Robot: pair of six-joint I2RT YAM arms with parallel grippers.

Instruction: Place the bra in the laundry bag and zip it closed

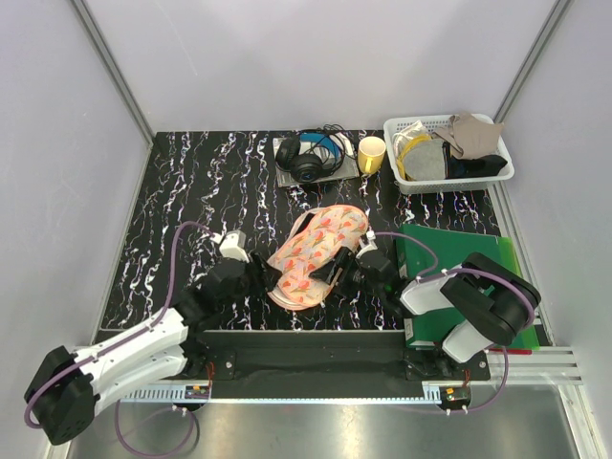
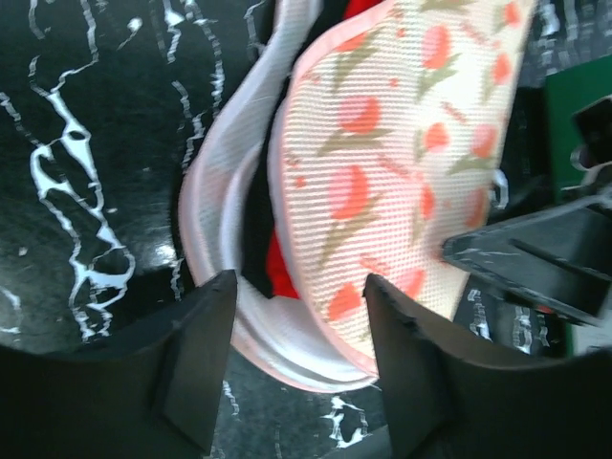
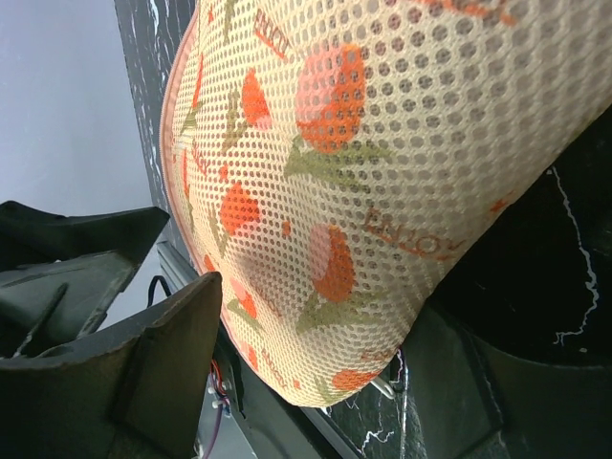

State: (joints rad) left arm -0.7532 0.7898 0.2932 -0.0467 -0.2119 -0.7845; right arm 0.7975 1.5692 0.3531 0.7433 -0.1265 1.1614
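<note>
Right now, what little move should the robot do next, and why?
Probably close the left gripper on the laundry bag's near rim. It stands open at that end, the rim gapes, and the red bra shows inside, so the bag seems to need steadying before zipping.

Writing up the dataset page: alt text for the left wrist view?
A red bra shows through the open edge of a peach floral mesh bag lying on a black marbled table. The left gripper is open and straddles the bag's near rim.
</note>
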